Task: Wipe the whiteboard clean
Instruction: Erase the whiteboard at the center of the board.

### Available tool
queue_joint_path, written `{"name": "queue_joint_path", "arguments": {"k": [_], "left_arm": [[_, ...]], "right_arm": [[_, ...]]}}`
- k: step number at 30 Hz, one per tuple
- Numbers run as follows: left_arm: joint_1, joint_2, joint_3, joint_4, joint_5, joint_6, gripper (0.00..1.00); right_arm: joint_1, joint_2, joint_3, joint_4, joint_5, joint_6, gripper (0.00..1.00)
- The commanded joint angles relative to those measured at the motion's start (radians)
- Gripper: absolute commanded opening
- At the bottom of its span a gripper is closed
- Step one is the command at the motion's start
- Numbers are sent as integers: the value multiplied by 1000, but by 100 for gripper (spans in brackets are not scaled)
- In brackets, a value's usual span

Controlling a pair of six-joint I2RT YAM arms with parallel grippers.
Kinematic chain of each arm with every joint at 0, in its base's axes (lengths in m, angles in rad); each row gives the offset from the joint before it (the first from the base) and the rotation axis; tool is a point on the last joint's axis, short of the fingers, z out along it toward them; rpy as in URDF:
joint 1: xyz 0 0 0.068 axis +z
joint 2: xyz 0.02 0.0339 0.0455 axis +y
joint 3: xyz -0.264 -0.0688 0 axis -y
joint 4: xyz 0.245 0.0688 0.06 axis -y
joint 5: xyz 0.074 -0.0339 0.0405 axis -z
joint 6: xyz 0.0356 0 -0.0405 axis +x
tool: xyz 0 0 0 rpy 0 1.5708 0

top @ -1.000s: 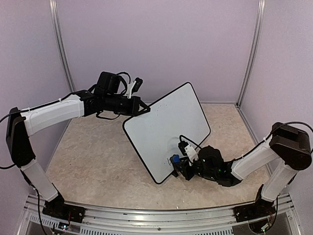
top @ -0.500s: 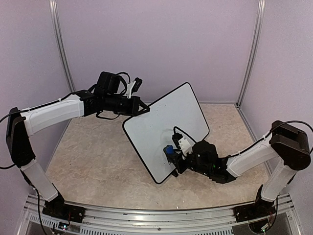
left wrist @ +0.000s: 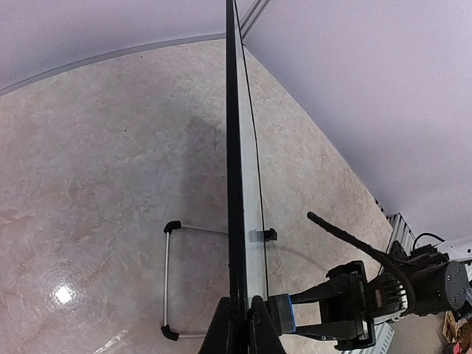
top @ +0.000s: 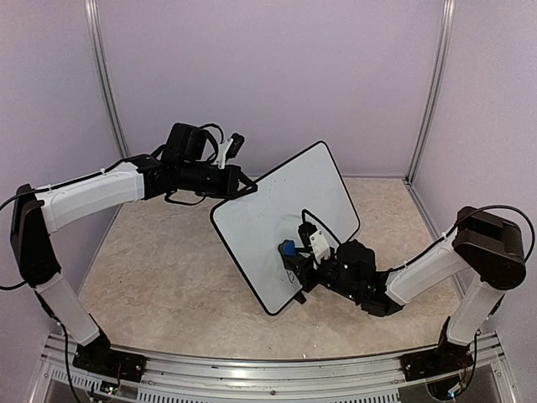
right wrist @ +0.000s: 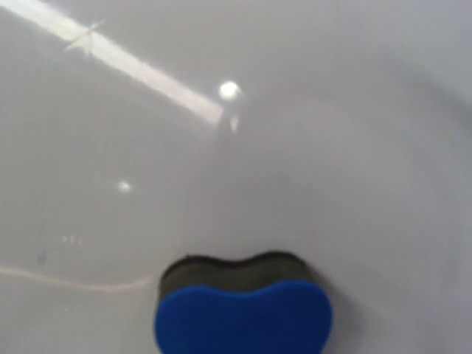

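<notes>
My left pincer point(top: 245, 187) is clamped on the upper left edge of the whiteboard point(top: 285, 210), which stands tilted on the desk point(top: 159, 269) with its white face toward my bases. In my left wrist view the board is edge-on, pinched between my fingers point(left wrist: 220, 335), and a wire stand point(left wrist: 168, 280) rests on the desk behind it. My right pincer point(top: 292, 254) is closed on a blue eraser point(top: 288, 248), as far as I can judge: my right wrist view shows the eraser but not my fingers. The eraser's dark felt side presses against the lower part of the board's face.
</notes>
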Motion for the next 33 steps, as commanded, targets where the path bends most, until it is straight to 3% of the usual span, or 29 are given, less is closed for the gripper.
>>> {"name": "queue_joint_path", "arguments": {"k": [1,10,24,33], "left_arm": [[-47,13,-12,-15,63,76,0],[-49,15,-12,-13,65,75,0],[-49,15,-11,-16,59,79,0],[-42,18,-12,-14,68,75,0]], "right_arm": [[-4,-3,-83,22,-63,73,22],[16,3,-117,27,-46,94,22],[-10,2,102,-72,22,-37,22],[14,-7,-15,-53,-21,80,23]]}}
